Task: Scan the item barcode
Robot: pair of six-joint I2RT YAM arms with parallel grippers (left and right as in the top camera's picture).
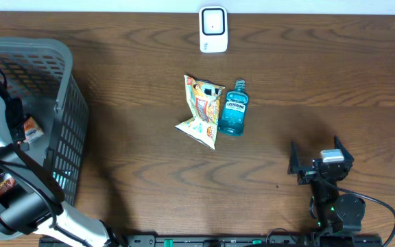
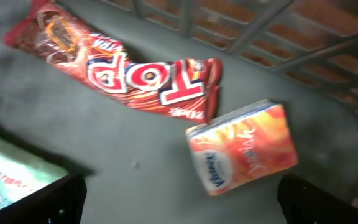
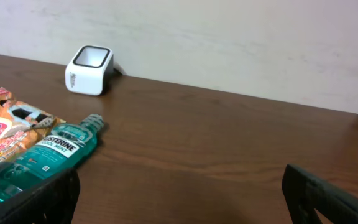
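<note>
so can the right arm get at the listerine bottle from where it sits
Probably yes. The right hand is open, and only bare table lies between it and the Listerine bottle. The snack bag sits on the bottle's far side, out of the way.

— Where does the top camera sit?
— Straight above the table (image 1: 321,68), looking down from far off. The scanner (image 1: 212,29) lies at its upper edge, the basket (image 1: 67,103) far left of the scanner.
— And your right wrist?
— My right one rides low, looking level toward the scanner and the wall (image 3: 229,37) behind it. With the top view it shares the scanner, bottle (image 1: 233,110) and bag (image 1: 201,110).
— Your left?
— Inside the basket, facing its floor, very near: a tissue pack (image 2: 244,148) and a wrapper (image 2: 123,74) fill it. It shares the basket with the top view.
</note>
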